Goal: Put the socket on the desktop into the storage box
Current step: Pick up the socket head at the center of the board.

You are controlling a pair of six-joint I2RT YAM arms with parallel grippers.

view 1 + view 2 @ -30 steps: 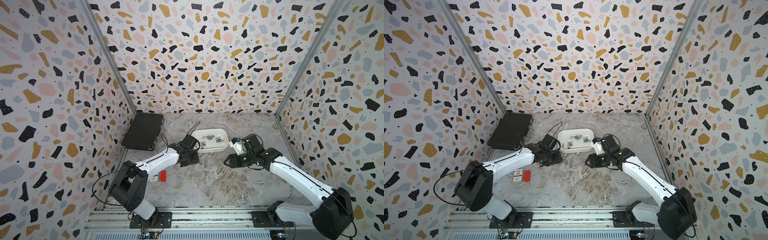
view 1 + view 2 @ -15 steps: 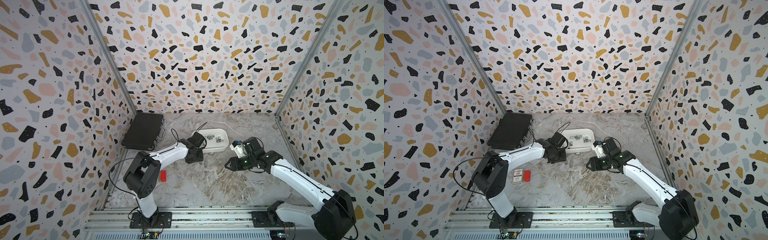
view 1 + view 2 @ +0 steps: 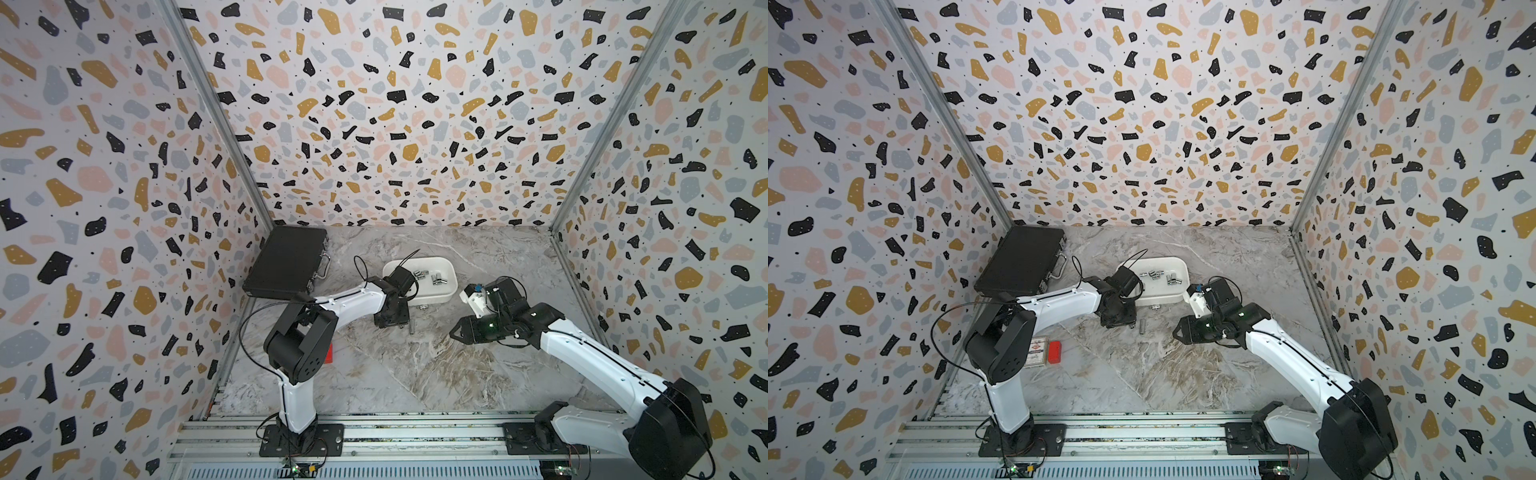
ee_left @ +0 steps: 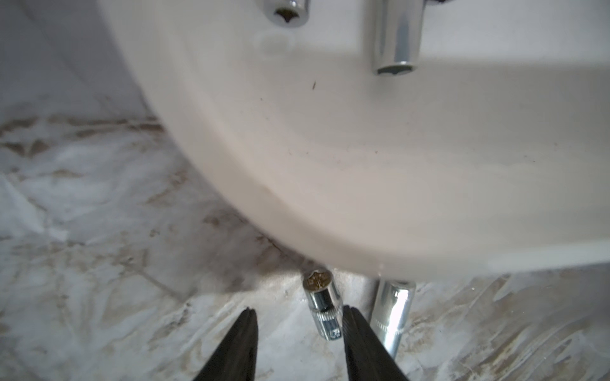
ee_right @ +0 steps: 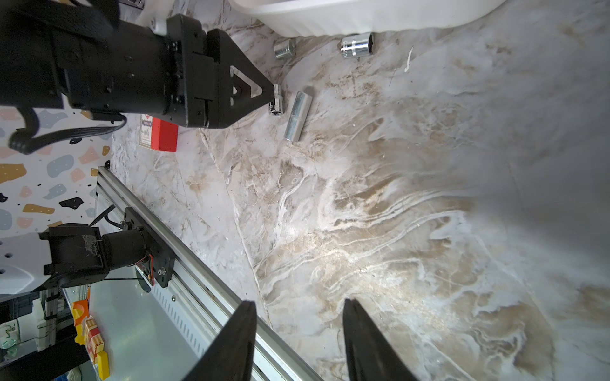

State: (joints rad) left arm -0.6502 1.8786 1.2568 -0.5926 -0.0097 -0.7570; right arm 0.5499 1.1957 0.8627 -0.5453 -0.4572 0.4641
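1. Nearest me, along the bottom edge of both top views, the aluminium rail point(image 3: 415, 434) carries the two arm bases.
2. A little further in, left of centre, a red block point(image 3: 1054, 352) lies on the desktop point(image 5: 363, 214) right beside a small printed card box point(image 3: 1036, 352).
3. Right of centre, the right gripper point(image 5: 298, 305) hangs over bare marble. Its fingers are spread and there is nothing between them.
4. At the centre of the top views, the left gripper point(image 4: 297, 313) is low over the desktop, just in front of the storage box point(image 3: 440, 296). Its fingers stand apart around a short socket point(image 4: 323, 306). The socket touches one finger and a clear gap shows on the other side, so it is framed, not clamped.
5. Just outside that same finger lies a long socket point(image 4: 392, 313), flat on the marble.
6. Two more sockets point(image 5: 358, 44) sit on the desktop close to the box's front wall.
7. The white box lies just above centre, with several loose sockets point(image 3: 438, 279) inside it.
8. Furthest back, at the upper left of the floor, a black case point(image 3: 286, 262) rests against the left wall — the speckled walls point(image 3: 395, 124) rise behind it all.
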